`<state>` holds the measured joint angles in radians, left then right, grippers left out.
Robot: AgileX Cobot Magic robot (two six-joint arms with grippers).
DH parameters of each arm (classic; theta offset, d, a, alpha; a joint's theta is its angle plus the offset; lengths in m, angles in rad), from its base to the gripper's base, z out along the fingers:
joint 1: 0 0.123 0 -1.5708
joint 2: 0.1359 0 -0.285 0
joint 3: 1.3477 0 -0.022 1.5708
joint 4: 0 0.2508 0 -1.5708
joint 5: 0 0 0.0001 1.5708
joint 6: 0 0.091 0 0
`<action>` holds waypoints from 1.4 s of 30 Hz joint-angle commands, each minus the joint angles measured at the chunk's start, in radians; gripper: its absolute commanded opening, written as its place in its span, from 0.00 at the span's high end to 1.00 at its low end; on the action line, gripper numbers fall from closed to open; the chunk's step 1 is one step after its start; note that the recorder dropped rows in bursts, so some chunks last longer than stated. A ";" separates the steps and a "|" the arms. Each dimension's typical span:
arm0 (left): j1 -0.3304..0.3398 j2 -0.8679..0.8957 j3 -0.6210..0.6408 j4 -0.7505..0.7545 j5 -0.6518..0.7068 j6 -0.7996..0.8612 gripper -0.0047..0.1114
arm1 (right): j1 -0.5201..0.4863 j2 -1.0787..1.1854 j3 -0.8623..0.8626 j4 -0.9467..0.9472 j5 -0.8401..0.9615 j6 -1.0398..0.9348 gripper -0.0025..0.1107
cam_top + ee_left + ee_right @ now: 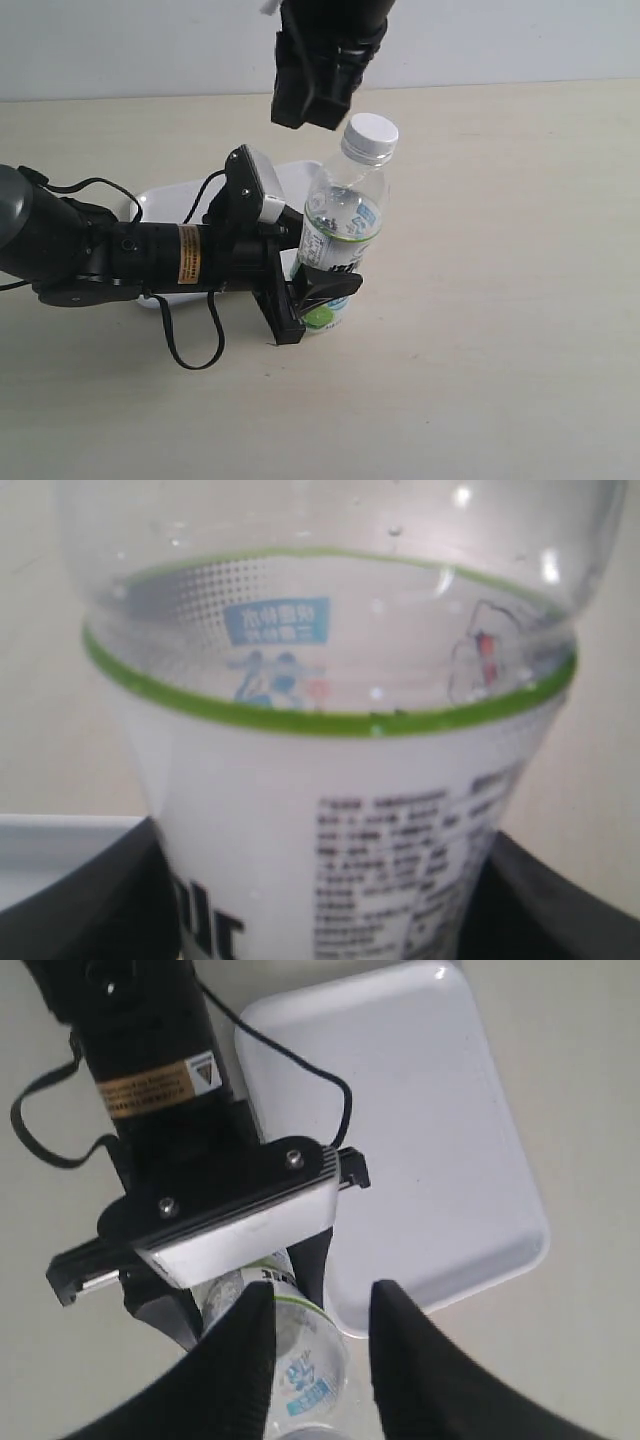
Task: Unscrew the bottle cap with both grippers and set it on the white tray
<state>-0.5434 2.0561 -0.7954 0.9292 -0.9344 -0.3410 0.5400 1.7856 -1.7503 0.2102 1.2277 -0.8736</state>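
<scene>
Spread under everything: the pale counter (500,380). Lying flat on it, partly behind the left arm: the white tray (430,1140), bare. Held tilted just beside the tray's edge, base on the counter: the bottle (345,215). Clamped low around its labelled body: the left end effector (325,290), jaws pressed against both sides. Hovering above and a little to one side of the neck: the right end effector (318,1345), partly open, holding nothing. Still screwed on top, untouched, not yet anywhere near the tray: the bottle cap (371,134). Likely trouble from here: closing off-centre and clipping the cap's rim, levering the bottle over in so low a hold; pinching too lightly and skidding round the ribs; letting the bottle spin within the left hold instead of loosening the thread; squeezing hard enough to buckle the thin plastic
</scene>
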 commanded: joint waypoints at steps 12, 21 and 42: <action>-0.002 -0.007 0.001 0.010 -0.024 0.000 0.96 | -0.004 -0.047 -0.140 -0.274 -0.007 0.965 0.40; 0.004 -0.007 0.001 0.010 -0.029 0.004 0.96 | -0.004 -0.171 -0.109 -0.420 -0.007 1.034 0.41; 0.012 -0.007 0.001 0.037 -0.052 -0.002 0.96 | -0.377 -0.474 0.443 0.102 -0.067 0.841 0.41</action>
<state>-0.5333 2.0561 -0.7954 0.9669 -0.9537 -0.3389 0.1835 1.2455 -1.3172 0.1362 1.1525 0.0814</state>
